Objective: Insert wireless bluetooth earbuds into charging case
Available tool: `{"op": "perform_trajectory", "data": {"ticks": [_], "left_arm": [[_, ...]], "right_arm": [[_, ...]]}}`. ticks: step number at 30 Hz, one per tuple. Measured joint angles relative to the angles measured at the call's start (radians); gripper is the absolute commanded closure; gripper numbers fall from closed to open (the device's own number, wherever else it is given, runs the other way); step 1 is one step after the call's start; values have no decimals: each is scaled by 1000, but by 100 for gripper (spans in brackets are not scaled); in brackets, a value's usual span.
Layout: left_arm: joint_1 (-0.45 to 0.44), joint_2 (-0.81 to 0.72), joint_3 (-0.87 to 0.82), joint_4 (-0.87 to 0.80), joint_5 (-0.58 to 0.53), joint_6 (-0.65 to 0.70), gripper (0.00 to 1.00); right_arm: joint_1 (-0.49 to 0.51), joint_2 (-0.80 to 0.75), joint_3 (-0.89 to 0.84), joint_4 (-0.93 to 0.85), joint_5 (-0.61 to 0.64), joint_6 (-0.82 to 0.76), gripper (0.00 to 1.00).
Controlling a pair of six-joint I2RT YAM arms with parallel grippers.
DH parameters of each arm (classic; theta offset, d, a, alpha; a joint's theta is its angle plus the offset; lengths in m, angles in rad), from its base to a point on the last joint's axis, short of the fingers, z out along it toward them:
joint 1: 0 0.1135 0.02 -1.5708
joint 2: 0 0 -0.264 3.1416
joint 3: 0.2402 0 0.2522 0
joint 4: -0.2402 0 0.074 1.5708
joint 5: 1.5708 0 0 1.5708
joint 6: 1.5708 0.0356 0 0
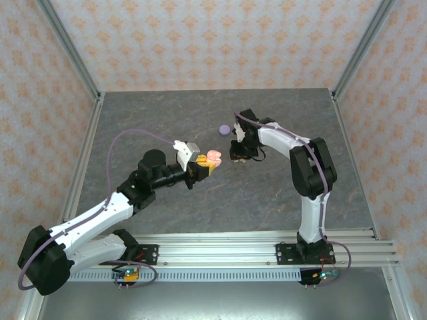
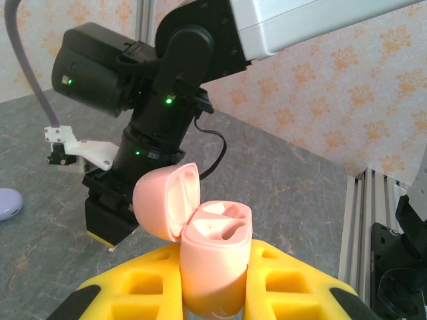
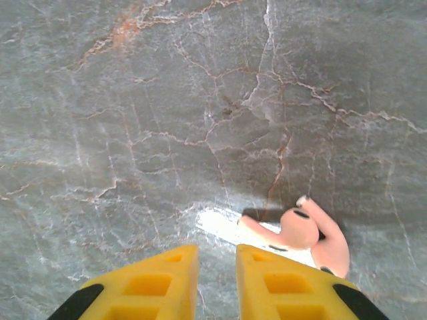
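Left end effector (image 2: pixel 213 293): clamped shut on peach-pink charging case (image 2: pixel 213 257), yellow fingers (image 2: pixel 133 287) pressed on both sides of its lower body. Case upright between the fingers, lid (image 2: pixel 167 200) flipped open to the left on its hinge, both inner wells bare. Held above the surface (image 3: pixel 167 100), not resting on it.

Right end effector (image 3: pixel 217 280): barely parted, narrow gap between the yellow fingers, nothing in the gap. Hovering low over the surface, pointed down.

Pinkish-peach earbuds (image 3: pixel 300 233): lying on the surface just beside the right end effector's right finger, slightly ahead of its tip; touching the finger or not, cannot tell. Looks like two pieces close together.

From above: right end effector just beyond the held case, close but apart. Pale purple rounded item (image 1: pixel 225 129) on the surface near the right end effector, on the far side of it.
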Motion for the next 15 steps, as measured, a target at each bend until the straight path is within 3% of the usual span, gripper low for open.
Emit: {"op": "perform_trajectory", "data": {"ticks": [5, 15], "left_arm": [[0, 0, 0, 0, 0, 0, 85], [0, 0, 0, 0, 0, 0, 85]], "right_arm": [[0, -41, -56, 39, -4, 40, 75], [0, -35, -72, 46, 0, 80, 59]]}}
